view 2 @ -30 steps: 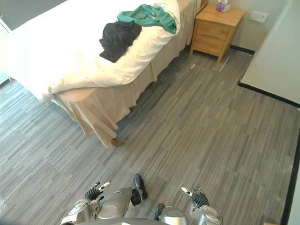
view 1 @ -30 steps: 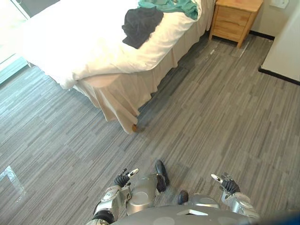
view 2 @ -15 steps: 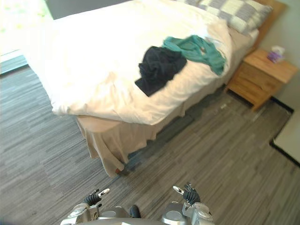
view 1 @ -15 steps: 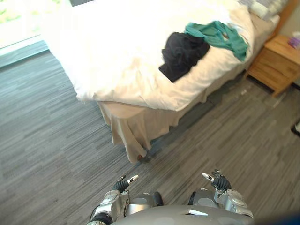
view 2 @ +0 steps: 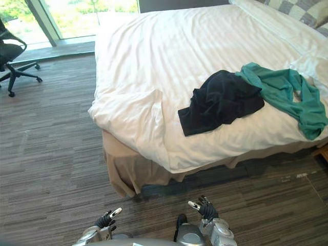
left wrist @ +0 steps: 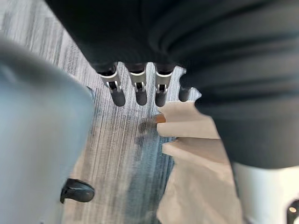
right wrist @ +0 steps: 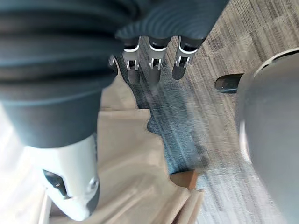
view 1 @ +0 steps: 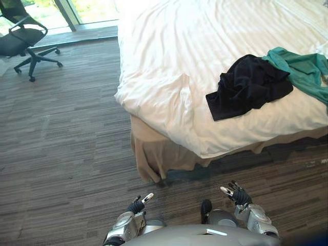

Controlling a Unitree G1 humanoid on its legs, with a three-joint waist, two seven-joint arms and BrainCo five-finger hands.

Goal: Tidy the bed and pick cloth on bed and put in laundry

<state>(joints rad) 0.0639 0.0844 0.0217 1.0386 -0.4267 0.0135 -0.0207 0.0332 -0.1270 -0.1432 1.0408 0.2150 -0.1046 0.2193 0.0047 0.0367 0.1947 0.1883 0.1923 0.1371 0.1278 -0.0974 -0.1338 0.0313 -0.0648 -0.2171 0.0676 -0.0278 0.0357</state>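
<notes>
The bed (view 2: pixel 154 46) stands ahead of the robot. Its white duvet (view 2: pixel 169 77) is rumpled at the near corner and hangs over a beige bed skirt (view 2: pixel 125 174).

The task's cloth lies on the duvet close to the bed's near edge, toward the robot's right. It consists of a black garment (view 2: pixel 220 105) and a green garment (view 2: pixel 282 92) that touches it on the right side.

Both hands hang low above the carpet, close to the bed. The left hand (view 1: pixel 138 205) and the right hand (view 1: pixel 236 195) have straight fingers and hold nothing.

The step in hand is judged to be the approach.
1. Close on the bed edge opposite the black garment before raising an arm.
2. Reach with the right hand.
3. Gather the black garment at its bunched middle.
4. Lift it clear so that the green garment is not dragged along.
</notes>
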